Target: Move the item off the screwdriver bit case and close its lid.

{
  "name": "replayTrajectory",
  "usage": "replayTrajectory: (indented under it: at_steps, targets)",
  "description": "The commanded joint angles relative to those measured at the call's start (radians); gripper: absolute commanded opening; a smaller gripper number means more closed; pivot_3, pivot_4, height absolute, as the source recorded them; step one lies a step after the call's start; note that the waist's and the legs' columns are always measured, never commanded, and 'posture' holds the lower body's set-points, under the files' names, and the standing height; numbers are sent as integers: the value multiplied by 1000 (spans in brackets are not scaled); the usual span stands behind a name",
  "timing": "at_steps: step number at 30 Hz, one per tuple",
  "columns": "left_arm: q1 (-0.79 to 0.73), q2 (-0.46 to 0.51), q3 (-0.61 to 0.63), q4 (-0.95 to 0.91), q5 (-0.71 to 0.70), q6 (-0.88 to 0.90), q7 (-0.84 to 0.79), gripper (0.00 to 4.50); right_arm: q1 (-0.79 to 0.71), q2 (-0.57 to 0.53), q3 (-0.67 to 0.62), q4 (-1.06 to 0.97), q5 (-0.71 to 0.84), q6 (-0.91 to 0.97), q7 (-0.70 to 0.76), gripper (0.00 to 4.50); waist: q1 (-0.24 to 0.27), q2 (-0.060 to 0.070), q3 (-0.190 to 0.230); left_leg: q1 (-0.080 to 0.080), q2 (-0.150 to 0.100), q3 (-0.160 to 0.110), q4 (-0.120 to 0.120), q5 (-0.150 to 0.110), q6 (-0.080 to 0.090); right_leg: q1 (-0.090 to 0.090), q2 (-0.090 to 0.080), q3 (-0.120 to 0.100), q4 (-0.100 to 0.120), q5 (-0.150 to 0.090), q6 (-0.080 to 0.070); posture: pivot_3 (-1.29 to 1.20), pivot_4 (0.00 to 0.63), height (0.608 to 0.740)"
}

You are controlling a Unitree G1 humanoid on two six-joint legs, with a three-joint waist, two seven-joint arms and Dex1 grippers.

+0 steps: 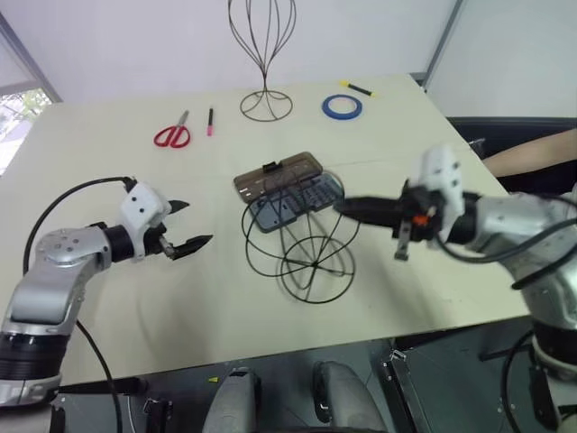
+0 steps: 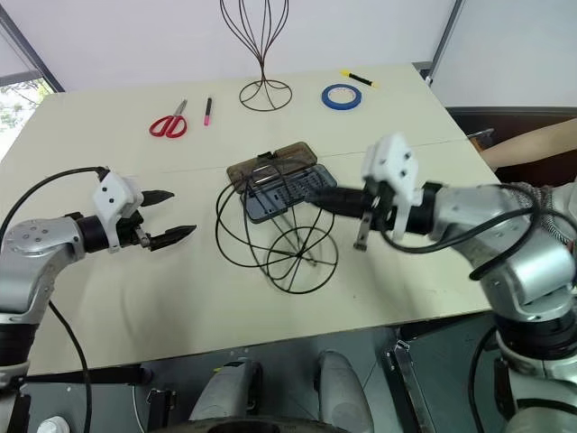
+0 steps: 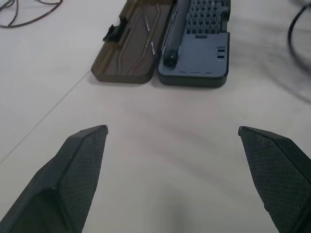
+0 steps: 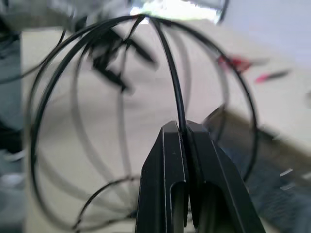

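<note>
Right wrist view, one pincer (image 4: 183, 130) pinching one wire globe (image 4: 73, 68), one case (image 1: 287, 189) open

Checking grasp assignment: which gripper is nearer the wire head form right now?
Right. The right gripper is shut on a wire of the wire head form, which is upright over the bit case. The left gripper hangs open, apart from it to its left.

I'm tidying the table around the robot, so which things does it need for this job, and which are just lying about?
Needed:
- wire head form, pinched in the right gripper
- bit case
- its brown lid, lying open

Lying about:
- red scissors
- pink pen
- blue tape roll
- yellow marker
- tall wire stand
</note>
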Motion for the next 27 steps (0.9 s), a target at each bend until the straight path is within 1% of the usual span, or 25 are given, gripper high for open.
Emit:
replayTrajectory:
  at_steps: [1, 3, 5, 8, 11, 15, 20, 27]
  targets:
    - [-18, -6, -5, 7, 14, -35, -1, 4500, -100, -3, -86, 83, 6, -33, -38, 47, 1, 0, 0, 0, 0, 0, 0, 0, 0, 0, 0, 0, 0, 0, 0, 0, 150, 740]
    - [-23, -13, -12, 11, 18, -41, 1, 4500, -152, 4, -101, 172, -38, -76, -68, 47, 1, 0, 0, 0, 0, 0, 0, 0, 0, 0, 0, 0, 0, 0, 0, 0, 150, 740]
    - [-22, -20, -14, 9, 22, -44, 3, 4500, -202, 11, -95, 280, -124, -153, -119, 47, 1, 0, 0, 0, 0, 0, 0, 0, 0, 0, 0, 0, 0, 1, 1, 0, 150, 740]
    - [-13, -23, -10, 6, 26, -51, 5, 4500, -239, 33, -75, 417, -243, -268, -193, 47, 1, 0, 0, 0, 0, 1, 0, 0, 0, 0, -1, 0, 0, 1, 1, 0, 150, 740]
    - [-3, -24, -7, 2, 29, -55, 8, 4500, -277, 78, -66, 575, -371, -389, -327, 47, 0, 0, 0, 0, 0, 1, 0, 0, 0, 0, 0, 1, 0, 1, 1, 0, 150, 740]
    - [5, -29, -4, -8, 32, -54, 14, 4500, -318, 137, -80, 768, -494, -530, -505, 47, -1, 1, 1, -1, 0, 2, -1, 0, 0, -1, -1, 1, 0, 1, 1, 0, 150, 740]
    - [11, -34, -2, -8, 40, -66, 27, 4500, -326, 210, -125, 970, -543, -645, -680, 47, -3, 1, 1, -1, 0, 2, -1, 0, 0, -3, -1, 2, 2, 2, 2, 0, 150, 740]
    - [22, -40, -5, -16, 44, -74, 38, 4500, -289, 261, -170, 1107, -558, -746, -809, 47, -6, 4, 2, -1, 0, 2, -1, 0, 0, -3, -1, 2, 3, 1, 2, 0, 150, 740]
